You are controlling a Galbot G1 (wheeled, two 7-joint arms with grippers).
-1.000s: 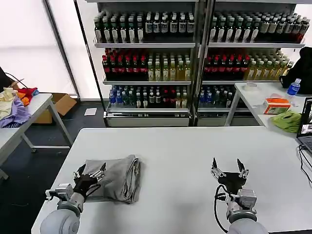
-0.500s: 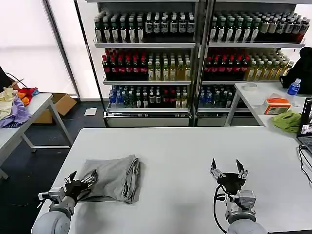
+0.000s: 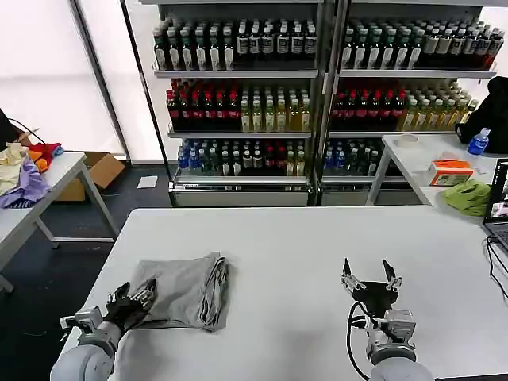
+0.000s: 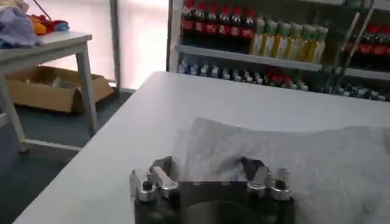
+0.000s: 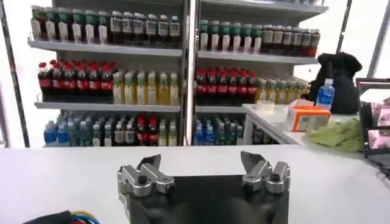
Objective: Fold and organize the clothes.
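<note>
1. Left claw (image 3: 133, 300) sits low at the near-left tabletop (image 3: 317, 238) edge, fingers spread wide, gripping nothing.
2. Folded grey shirt (image 3: 184, 290) lies flat just ahead of the left claw, its near corner at the fingertips.
3. Right claw (image 3: 370, 278) hovers over bare tabletop, fingers wide, well apart from the shirt.

Folded shirt on the table's left, grippers at the near edge.

The shirt (image 3: 184, 290) lies on the table (image 3: 302, 238), left of centre and toward the near side. The left gripper (image 3: 131, 298), jaws apart, sits at the shirt's near-left corner. The right gripper (image 3: 371, 279), also spread, stands well apart to the right, over bare tabletop. Shelves (image 3: 317, 103) of bottles stand behind the table.
</note>
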